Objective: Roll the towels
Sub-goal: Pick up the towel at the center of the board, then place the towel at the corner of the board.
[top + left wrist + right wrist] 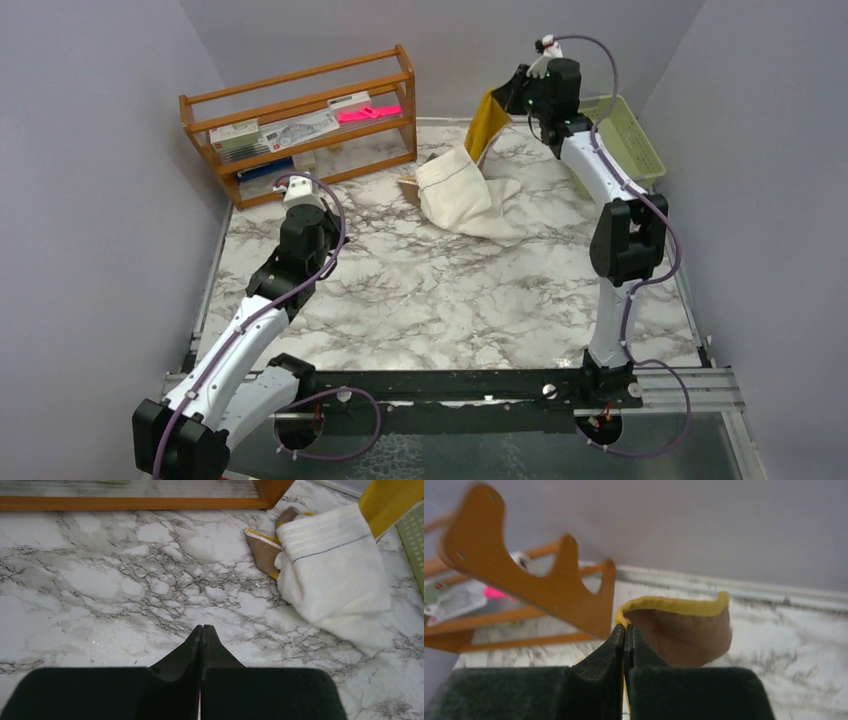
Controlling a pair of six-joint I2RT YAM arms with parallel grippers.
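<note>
Grey-veined marble table (420, 290) — mustard-yellow towel (487, 122), cream-white towel (455, 190) with thin blue line

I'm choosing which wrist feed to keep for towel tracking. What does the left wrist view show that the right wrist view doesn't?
Left wrist only: the cream towel crumpled on the marble table, a strip of the green basket, and the left tool shut, empty. Right wrist only: the right tool shut on the edge of the yellow towel, and a pink item on the wooden rack. Both: the marble table, the wooden rack and the yellow towel.
</note>
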